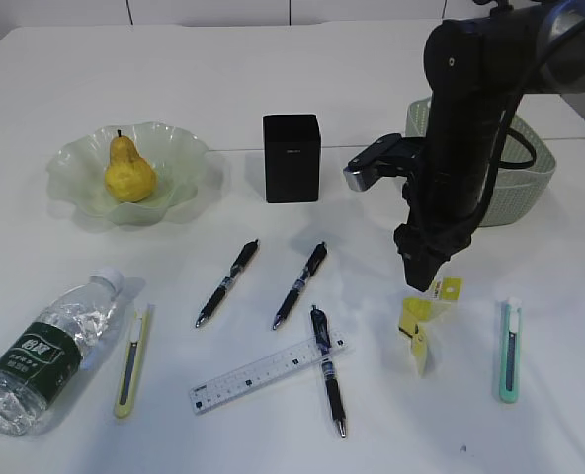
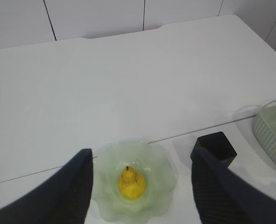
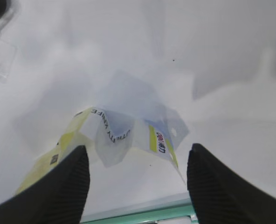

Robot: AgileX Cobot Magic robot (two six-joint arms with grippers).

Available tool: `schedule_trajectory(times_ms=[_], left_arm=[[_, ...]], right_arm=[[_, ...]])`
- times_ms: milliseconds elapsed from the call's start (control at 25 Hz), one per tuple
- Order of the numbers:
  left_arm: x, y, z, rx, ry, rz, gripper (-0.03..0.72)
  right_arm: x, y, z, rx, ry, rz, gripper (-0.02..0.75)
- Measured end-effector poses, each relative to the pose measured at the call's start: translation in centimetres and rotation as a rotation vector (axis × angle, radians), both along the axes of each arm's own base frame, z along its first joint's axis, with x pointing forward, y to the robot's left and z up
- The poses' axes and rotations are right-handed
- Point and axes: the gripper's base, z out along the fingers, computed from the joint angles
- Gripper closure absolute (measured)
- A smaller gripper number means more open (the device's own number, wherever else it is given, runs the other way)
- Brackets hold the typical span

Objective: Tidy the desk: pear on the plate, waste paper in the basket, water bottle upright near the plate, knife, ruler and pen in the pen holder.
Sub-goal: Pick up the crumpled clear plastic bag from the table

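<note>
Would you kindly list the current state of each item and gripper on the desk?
pear: upright on the plate
water bottle: lying down, capped
waste paper: on the desk, beneath the right gripper, whose jaws are open
left gripper: open, empty, raised high
ruler: flat, under a pen

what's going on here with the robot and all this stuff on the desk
The right pincer hangs open just above the waste paper, about to pick it up for the basket. The pear already sits on the plate. The water bottle lies on its side; pens, knives and ruler await.
</note>
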Motion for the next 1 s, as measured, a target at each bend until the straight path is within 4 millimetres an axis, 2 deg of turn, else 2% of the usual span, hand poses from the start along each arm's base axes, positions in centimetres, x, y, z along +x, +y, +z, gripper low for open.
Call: schedule_trajectory(times_ms=[1000], left_arm=[[0.0, 0.0, 0.0, 0.0, 0.0, 0.0, 0.222]], right_arm=[[-0.46, -0.1, -0.65, -0.004, 0.028, 0.004, 0.225]])
